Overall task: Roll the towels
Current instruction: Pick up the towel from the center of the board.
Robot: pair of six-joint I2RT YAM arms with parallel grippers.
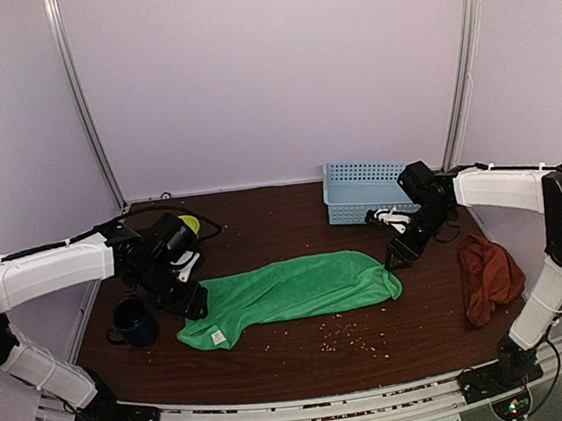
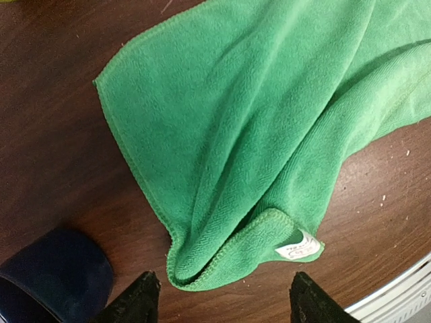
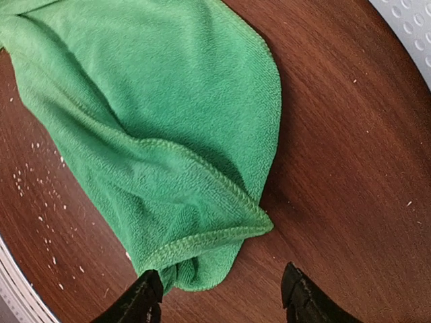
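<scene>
While left gripper (image 2: 223, 282) and right gripper (image 3: 220, 272) gaped empty, a lopsided roll was risked by folded corners on the green towel (image 1: 290, 292).

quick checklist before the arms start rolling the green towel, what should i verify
1. left tool open and empty: ok, jaws spread by the towel's tagged corner, nothing pinched.
2. right tool open and empty: ok, jaws spread at the other end.
3. green towel lying flat: not ok, bunched lengthwise with edges folded over at both ends.
4. navy mug clear of the towel: ok, close beside its left end but apart.
5. rust towel spread out: not ok, a crumpled heap on the right.
6. crumbs under the green towel: cannot tell, only those in front of it show.
</scene>
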